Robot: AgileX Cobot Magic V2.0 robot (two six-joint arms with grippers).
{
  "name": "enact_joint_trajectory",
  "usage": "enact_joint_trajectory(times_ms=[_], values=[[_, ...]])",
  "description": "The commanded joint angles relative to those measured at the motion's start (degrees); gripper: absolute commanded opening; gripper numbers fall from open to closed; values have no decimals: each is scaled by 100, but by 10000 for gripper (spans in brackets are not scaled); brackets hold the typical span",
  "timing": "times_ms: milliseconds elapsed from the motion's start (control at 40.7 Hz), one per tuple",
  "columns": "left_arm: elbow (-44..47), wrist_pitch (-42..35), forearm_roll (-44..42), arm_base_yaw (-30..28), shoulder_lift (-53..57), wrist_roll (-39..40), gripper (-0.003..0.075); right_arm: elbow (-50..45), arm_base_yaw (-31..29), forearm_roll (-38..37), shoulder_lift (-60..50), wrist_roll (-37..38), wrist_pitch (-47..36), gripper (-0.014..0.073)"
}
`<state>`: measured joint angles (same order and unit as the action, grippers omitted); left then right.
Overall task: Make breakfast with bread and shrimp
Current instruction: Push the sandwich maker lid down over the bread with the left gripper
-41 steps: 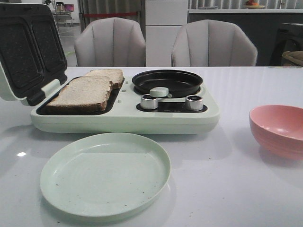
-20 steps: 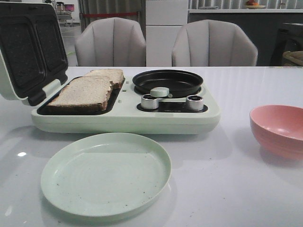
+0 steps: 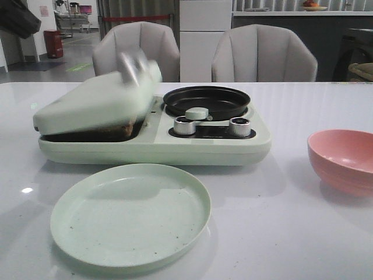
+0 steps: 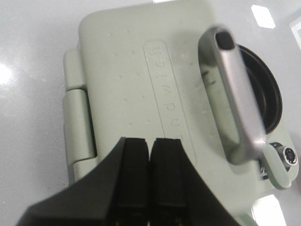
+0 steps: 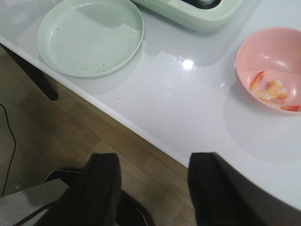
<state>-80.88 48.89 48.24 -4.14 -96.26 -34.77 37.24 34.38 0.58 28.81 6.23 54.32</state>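
Note:
The pale green sandwich maker's lid is blurred and almost down over the bread; only a dark strip of crust shows in the gap. In the left wrist view my left gripper is empty and almost shut, just above the lid, away from its silver handle. The shrimp lies in the pink bowl at the table's right. My right gripper is open and empty, over the floor off the table's front edge.
A black round pan sits on the maker's right half, with two silver knobs in front. A pale green plate lies in front of the maker. The pink bowl stands right. Two grey chairs stand behind the table.
The lid stood open with both bread slices in view; now it has swung down over them and is nearly shut.

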Motion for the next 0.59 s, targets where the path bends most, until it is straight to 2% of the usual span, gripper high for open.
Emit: enact_joint_trajectory(times_ms=[0,221,566], values=[[288,-493,132,341,657,-73,102,155,-5,7,10,-12,-366,440],[1544,-1295,-124,1203,1522,-105,102,155,-5,7,10,-12,-366,440],[3186,-2498,-492,2935,2935,-105,102,155,-5,7,10,-12,-366,440]])
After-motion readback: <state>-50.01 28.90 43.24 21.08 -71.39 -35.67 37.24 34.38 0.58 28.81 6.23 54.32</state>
